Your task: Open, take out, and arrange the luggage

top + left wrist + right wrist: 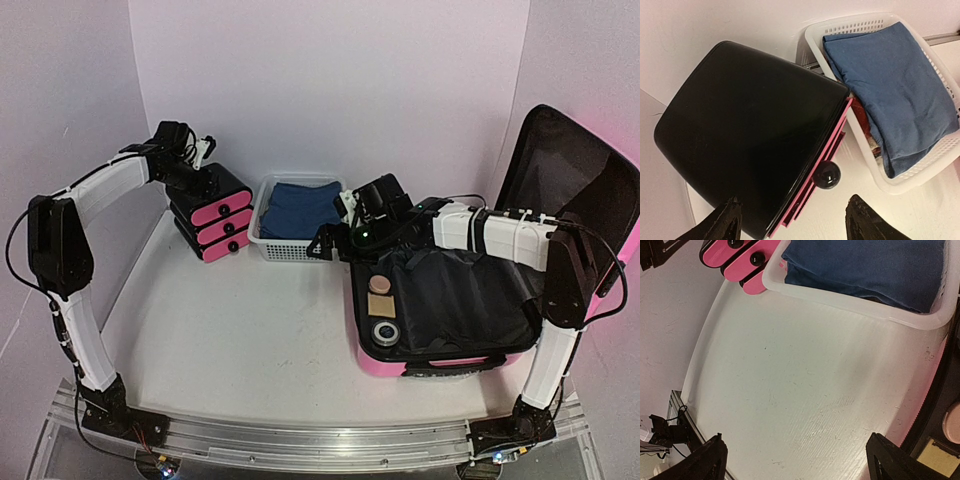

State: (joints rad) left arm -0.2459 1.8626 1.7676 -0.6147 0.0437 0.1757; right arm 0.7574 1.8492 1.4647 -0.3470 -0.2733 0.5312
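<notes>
Left arm stretches far out, its claw [795, 222] spread wide over the black drawer unit [750, 130], gripping nothing. Right arm folds across the open pink luggage [400, 366] lying under its forearm. That claw [802, 460] gapes empty above bare bench [790, 380].

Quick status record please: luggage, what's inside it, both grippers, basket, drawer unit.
luggage: open, lid raised, at table's right side
inside: black lining; small tan items and a ring-shaped item along its left edge
left gripper: open, empty, above drawer unit
right gripper: open, empty, over bare table between basket and luggage
basket: holds folded blue cloth
drawer unit: left of basket, three pink fronts
</notes>
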